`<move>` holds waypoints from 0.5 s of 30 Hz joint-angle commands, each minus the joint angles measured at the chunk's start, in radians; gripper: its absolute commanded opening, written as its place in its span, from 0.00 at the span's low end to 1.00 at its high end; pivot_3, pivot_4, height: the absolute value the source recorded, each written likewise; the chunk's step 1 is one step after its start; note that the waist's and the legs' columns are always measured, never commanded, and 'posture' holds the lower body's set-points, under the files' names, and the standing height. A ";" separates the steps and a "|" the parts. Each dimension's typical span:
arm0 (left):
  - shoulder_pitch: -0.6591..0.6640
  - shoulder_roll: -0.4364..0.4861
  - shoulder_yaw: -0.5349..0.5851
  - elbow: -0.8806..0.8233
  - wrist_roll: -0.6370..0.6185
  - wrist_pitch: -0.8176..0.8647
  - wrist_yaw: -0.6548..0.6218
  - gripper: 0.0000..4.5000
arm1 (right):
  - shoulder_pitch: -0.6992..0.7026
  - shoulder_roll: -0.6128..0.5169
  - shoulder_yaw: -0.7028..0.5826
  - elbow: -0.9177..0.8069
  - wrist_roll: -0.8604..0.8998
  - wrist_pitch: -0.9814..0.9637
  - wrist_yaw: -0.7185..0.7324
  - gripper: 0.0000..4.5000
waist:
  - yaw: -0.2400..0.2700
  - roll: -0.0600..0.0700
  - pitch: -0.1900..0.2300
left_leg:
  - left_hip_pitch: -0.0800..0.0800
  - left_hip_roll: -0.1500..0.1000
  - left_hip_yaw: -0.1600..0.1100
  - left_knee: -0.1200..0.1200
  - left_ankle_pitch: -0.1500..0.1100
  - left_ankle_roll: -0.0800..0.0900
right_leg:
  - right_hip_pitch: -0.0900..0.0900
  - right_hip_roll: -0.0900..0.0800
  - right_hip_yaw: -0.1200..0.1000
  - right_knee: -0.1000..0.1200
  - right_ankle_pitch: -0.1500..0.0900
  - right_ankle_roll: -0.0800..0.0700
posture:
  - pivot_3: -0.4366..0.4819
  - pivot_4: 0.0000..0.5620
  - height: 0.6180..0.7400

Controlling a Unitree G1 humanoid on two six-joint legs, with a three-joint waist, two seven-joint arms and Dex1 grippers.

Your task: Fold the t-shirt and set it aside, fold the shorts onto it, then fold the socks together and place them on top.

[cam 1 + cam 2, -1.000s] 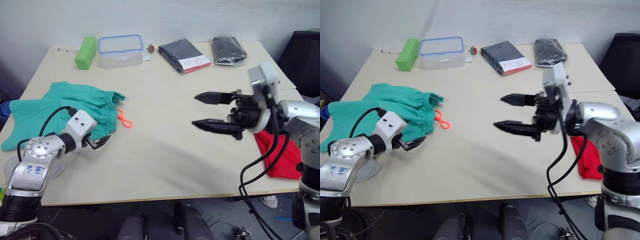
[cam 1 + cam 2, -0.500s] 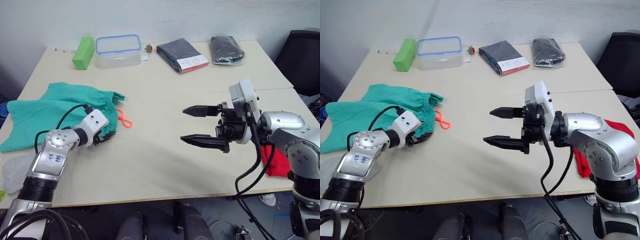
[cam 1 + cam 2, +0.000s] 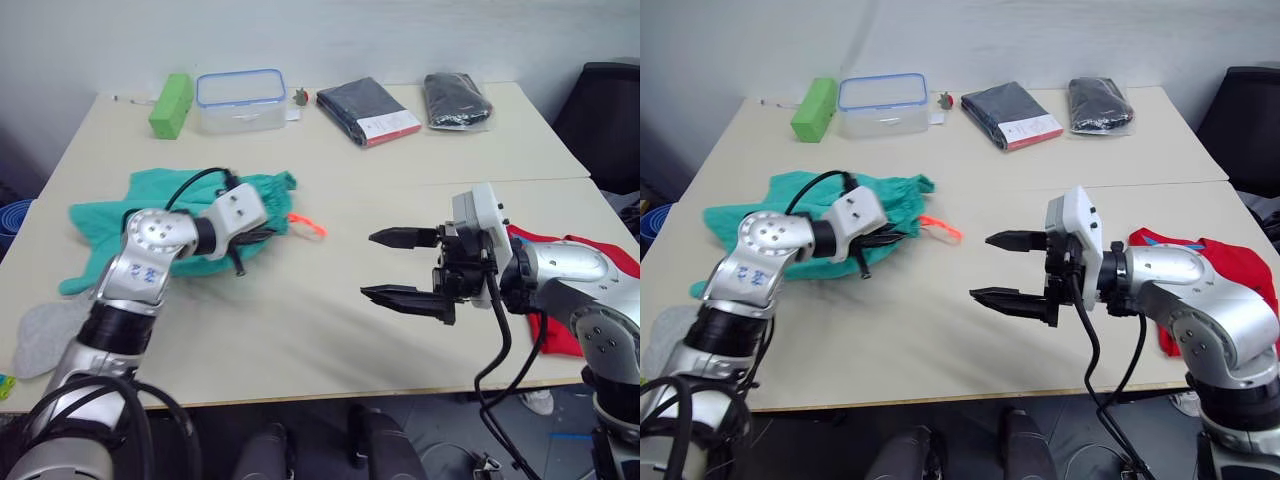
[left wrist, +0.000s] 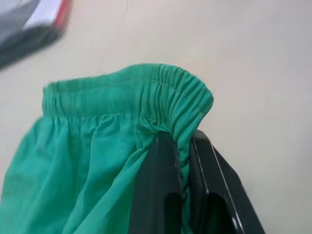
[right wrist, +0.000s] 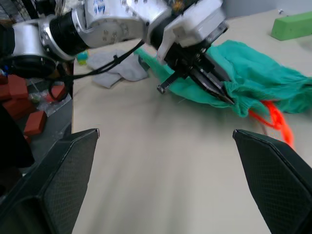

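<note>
Looking from the head: the left gripper (image 3: 258, 235) is left of the frame's middle, pinching the waistband of the shorts (image 3: 105, 222).
Shorts: a teal heap on the left half of the table (image 3: 330, 190), with an orange drawstring (image 3: 310, 227) poking out toward the middle.
Right gripper (image 3: 405, 268): right of the middle, above bare table, with its two fingers spread wide and nothing between them.
T-shirt (image 3: 585, 285): red, at the right edge of the frame, partly behind the right arm, by the table's edge.
Socks (image 3: 42, 330): a grey patch at the lower left, near the front edge, partly behind the left arm.
Back of the table: a green block (image 3: 171, 104), a clear box with a blue rim (image 3: 240, 100) and two dark packed garments (image 3: 368, 110) along the top of the frame.

Left wrist view: the black fingers (image 4: 161, 195) are clamped on the gathered teal waistband — the cloth fills the left and middle of the frame.

Right wrist view: two black fingers (image 5: 61, 175) sit at the lower corners, far apart.
Other arm: in the upper middle, its gripper biting the teal shorts — the orange string trails at the right, and the grey socks lie at the upper left.
</note>
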 commanded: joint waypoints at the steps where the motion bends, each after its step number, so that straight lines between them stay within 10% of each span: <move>1: -0.031 -0.075 -0.126 -0.027 -0.001 0.004 -0.088 0.00 | 0.022 -0.045 -0.008 -0.048 -0.048 -0.061 0.021 1.00 | 0.000 0.000 0.000 | 0.000 -0.001 0.001 0.000 0.000 0.002 | 0.000 0.000 0.001 -0.001 0.001 0.002 | 0.48 0.27 1.00; 9: -0.071 -0.231 -0.226 -0.010 -0.024 0.145 -0.130 0.00 | 0.091 -0.087 0.000 -0.087 -0.144 -0.124 0.014 1.00 | -0.006 -0.001 0.001 | -0.001 -0.002 0.002 0.000 0.001 0.005 | 0.000 0.000 0.004 -0.008 0.003 0.006 | 0.48 0.27 1.00; 15: -0.078 -0.231 -0.077 -0.138 -0.181 0.388 -0.146 0.39 | 0.179 -0.131 0.028 -0.113 -0.265 -0.225 0.033 1.00 | -0.011 -0.002 0.001 | -0.001 -0.003 0.001 0.001 0.000 0.010 | 0.000 -0.001 0.005 -0.007 0.004 0.006 | 0.48 0.27 1.00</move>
